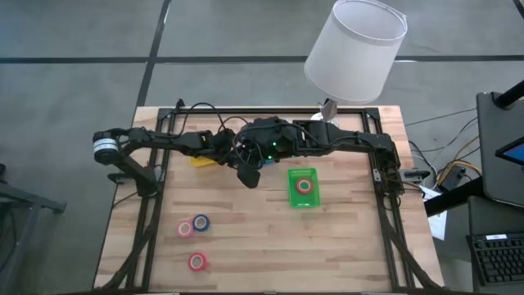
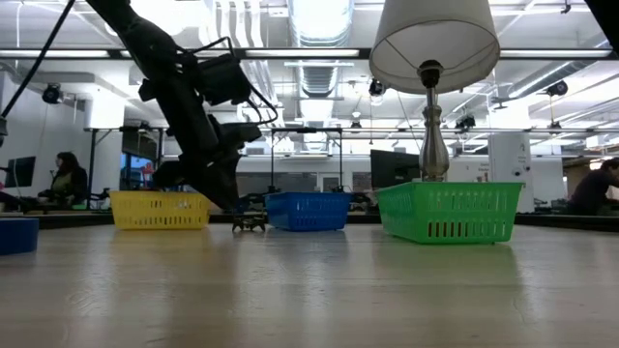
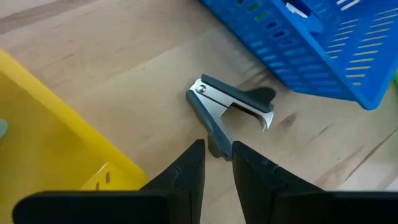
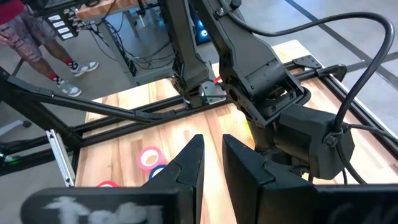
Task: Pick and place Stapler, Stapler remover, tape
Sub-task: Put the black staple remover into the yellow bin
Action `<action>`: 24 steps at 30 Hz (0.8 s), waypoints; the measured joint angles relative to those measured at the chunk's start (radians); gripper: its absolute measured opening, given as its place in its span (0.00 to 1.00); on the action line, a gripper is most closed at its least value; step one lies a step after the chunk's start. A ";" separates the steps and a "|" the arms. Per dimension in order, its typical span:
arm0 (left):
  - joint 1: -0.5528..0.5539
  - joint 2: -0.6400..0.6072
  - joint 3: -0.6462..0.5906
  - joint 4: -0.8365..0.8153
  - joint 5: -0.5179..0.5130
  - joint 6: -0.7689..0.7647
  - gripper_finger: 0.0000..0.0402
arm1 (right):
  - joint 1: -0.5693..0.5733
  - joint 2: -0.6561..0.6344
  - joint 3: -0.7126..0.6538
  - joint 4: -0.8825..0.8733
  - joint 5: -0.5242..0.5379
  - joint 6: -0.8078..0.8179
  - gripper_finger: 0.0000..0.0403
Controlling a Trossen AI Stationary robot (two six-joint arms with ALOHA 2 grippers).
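The staple remover (image 3: 233, 102), chrome jaws with dark grips, lies flat on the wood between the yellow tray (image 3: 56, 124) and the blue tray (image 3: 323, 43); the low view shows the remover (image 2: 250, 224) on the table. My left gripper (image 3: 217, 152) is down at its near end, part open around it. My right gripper (image 1: 248, 174) hovers beside it over mid table, shut and holding nothing. One red tape roll (image 1: 304, 186) lies in the green tray (image 1: 304, 202). A pink roll (image 1: 186, 229), a blue roll (image 1: 201, 222) and a red roll (image 1: 196, 261) lie flat on the wood. No stapler shows. My left gripper has the free end of one of the staple remover's arms (image 3: 216, 142) between its two fingertips (image 3: 194, 155). The fingers slant down at it from the table's left. The remover still rests on the table, hinge pointing away from the fingers.
A lamp (image 1: 356, 49) stands at the table's far edge, its shade overhanging the right arm. Black frame rails (image 1: 151, 205) run along both table sides. The three trays stand in a row across the far half (image 2: 448, 213). Bare wood lies near the front edge.
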 joint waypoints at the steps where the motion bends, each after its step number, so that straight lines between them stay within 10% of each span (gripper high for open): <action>1: 0.000 0.002 0.000 0.003 -0.004 -0.002 0.21 | 0.000 0.000 -0.002 0.001 0.000 0.000 0.13; 24: 0.004 0.058 0.000 0.044 0.037 0.029 0.06 | 0.000 0.000 -0.022 0.005 0.001 0.004 0.13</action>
